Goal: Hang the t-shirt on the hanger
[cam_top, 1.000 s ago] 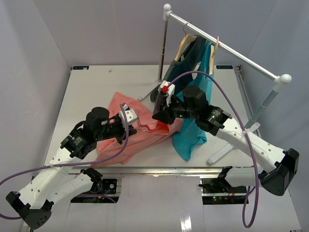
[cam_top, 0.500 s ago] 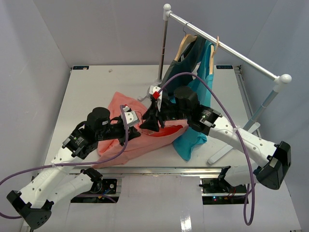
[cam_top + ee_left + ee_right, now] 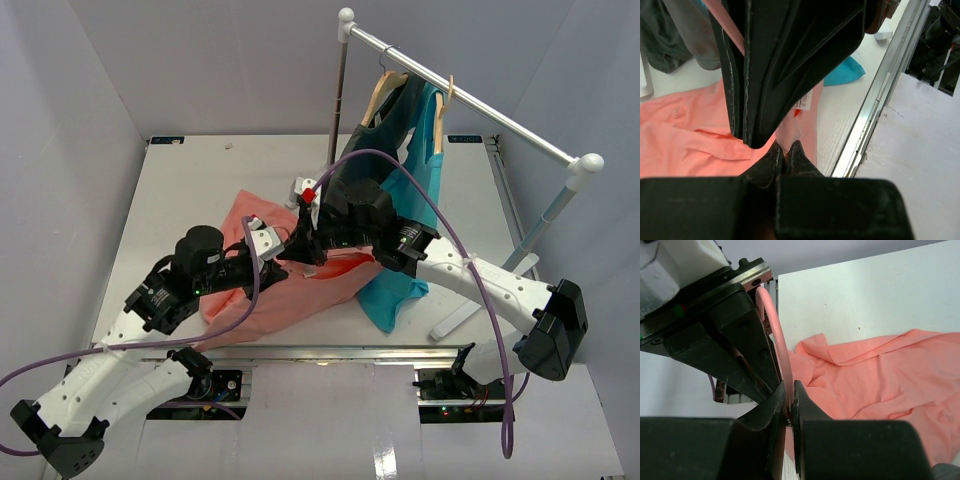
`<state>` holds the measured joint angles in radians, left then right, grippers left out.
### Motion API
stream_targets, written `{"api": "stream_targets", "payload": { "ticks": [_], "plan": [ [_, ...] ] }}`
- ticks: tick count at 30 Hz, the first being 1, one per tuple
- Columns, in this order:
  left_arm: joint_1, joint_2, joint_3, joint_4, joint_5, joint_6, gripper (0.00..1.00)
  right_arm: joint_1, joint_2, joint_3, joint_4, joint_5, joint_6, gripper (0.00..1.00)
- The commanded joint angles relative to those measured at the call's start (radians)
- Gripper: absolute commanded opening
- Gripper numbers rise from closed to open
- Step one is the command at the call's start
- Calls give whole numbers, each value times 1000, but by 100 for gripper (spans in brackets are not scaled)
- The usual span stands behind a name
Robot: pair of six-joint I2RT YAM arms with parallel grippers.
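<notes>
While the right tool (image 3: 789,390) is clamped on the thin pink hanger (image 3: 776,332), the left tool (image 3: 785,150) is closed just beside it; can't tell if it pinches anything; t-shirt (image 3: 290,295) lies crumpled on the worktop (image 3: 200,180) under both tools, towards the near edge; hanger is likely light, stiff and slick, may twist in a two-finger pinch; best held near the hook or a shoulder bend; shirt is soft and limp, will sag and bunch; take it at collar or hem to open it over the rod; worktop white, smooth; plain grey walls; rack (image 3: 520,122) with teal shirt (image 3: 395,290) stands right, close to the right arm.
</notes>
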<state>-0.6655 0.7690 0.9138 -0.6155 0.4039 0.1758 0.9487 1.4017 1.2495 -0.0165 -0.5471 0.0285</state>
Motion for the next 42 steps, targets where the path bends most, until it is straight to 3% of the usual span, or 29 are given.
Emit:
{"api": "stream_targets", "payload": {
  "ticks": [1,7,15,30,36,42],
  "plan": [
    [0,-106,17,-77,-166,-106,0,-24,-33,63,30,105,-11,8],
    [0,-163,64,-129,-248,-149,12,-25,-48,93,-52,141,-24,8],
    [1,-157,102,-185,-275,-161,15,-28,-50,131,-99,139,-65,8],
    [0,-156,147,-227,-314,-139,42,-99,-34,212,-202,156,-85,8],
    [1,-149,142,-215,-348,-120,46,-99,-17,293,-269,153,-88,8],
    [0,-151,137,-242,-475,-125,46,-99,-23,382,-325,179,-88,8]
  ]
}}
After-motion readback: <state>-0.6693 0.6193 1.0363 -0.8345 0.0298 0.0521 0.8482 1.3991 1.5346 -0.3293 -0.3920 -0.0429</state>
